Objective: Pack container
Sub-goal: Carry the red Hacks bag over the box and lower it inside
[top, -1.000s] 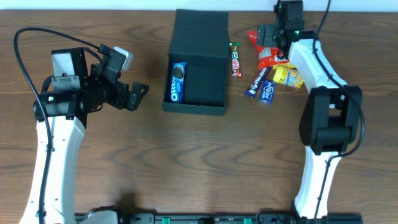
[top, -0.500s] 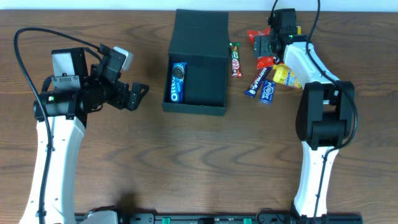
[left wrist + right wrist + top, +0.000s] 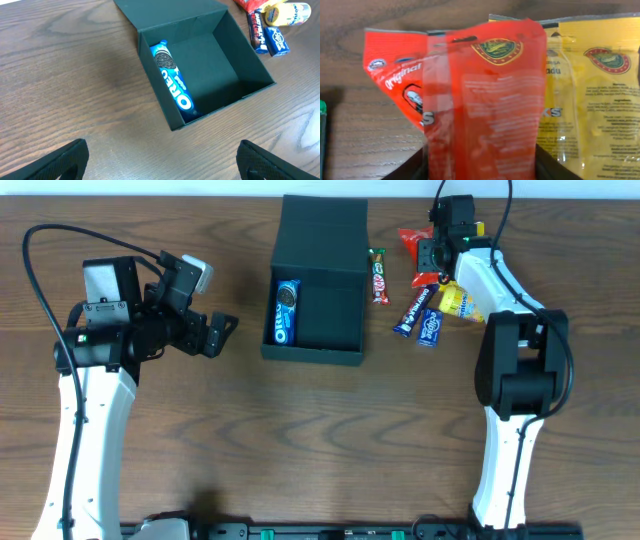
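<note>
Container (image 3: 330,310) sits open at top centre of the tabletop (image 3: 300,430), lid flap folded back. One blue cookie pack (image 3: 172,82) lies inside along its left wall. Left fingers (image 3: 65,160) are spread wide and hang over bare wood left of the container, holding nothing. Right fingers (image 3: 552,170) are at the snack pile to the container's right, pinching a red packet (image 3: 485,100) that stands upright between them. A yellow packet (image 3: 590,90) lies just behind.
</note>
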You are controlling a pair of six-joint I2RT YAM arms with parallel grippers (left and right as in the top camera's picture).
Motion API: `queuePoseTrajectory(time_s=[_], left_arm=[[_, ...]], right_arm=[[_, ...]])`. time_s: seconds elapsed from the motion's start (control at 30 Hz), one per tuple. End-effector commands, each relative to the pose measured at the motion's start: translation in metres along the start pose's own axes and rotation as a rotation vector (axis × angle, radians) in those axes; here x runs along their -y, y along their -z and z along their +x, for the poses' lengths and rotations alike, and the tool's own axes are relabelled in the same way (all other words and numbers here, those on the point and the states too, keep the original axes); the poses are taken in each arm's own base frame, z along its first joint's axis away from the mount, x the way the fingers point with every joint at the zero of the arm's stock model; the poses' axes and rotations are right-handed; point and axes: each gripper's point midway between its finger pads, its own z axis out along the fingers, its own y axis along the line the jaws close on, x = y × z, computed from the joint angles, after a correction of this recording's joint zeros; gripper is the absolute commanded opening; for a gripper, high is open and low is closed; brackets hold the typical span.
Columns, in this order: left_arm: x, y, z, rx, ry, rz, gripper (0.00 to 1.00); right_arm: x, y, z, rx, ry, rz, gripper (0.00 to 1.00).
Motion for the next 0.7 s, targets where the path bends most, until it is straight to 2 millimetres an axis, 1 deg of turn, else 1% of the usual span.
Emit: queuePoseTrajectory(time_s=[0.0,0.07,0.17,0.27,0.4,0.47,0.53,0.6,0.67], left_arm=[[-0.004,0.001,-0.003,0.004,0.017,-0.011,0.95],[-0.004,0.001,-0.003,0.004,0.017,-0.011,0.95],[-0.004,0.001,-0.003,0.004,0.017,-0.010,0.96],[-0.004,0.001,-0.003,0.004,0.017,-0.010,0.95],[-0.004,0.001,-0.003,0.004,0.017,-0.010,0.95],[-0.004,0.001,-0.003,0.004,0.017,-0.010,0.95],[-0.004,0.001,-0.003,0.004,0.017,-0.010,0.95],[-0.004,0.001,-0.003,0.004,0.017,-0.010,0.95],[-0.004,0.001,-0.003,0.004,0.017,-0.010,0.96]], right_arm=[[-0.002,-0.003,0.004,-0.009,0.011,0.014,0.39],[-0.002,-0.001,-0.001,0.001,0.010,0.012,0.34],[-0.003,0.011,-0.023,0.041,0.007,0.009,0.33],[-0.005,0.028,-0.050,0.094,0.003,0.004,0.31],[-0.010,0.059,-0.090,0.171,0.001,-0.007,0.29],[-0.017,0.076,-0.106,0.198,0.006,-0.024,0.29],[-0.027,0.094,-0.118,0.218,0.016,-0.055,0.28],[-0.039,0.110,-0.125,0.227,0.029,-0.083,0.25],[-0.055,0.125,-0.129,0.231,0.067,-0.125,0.23]])
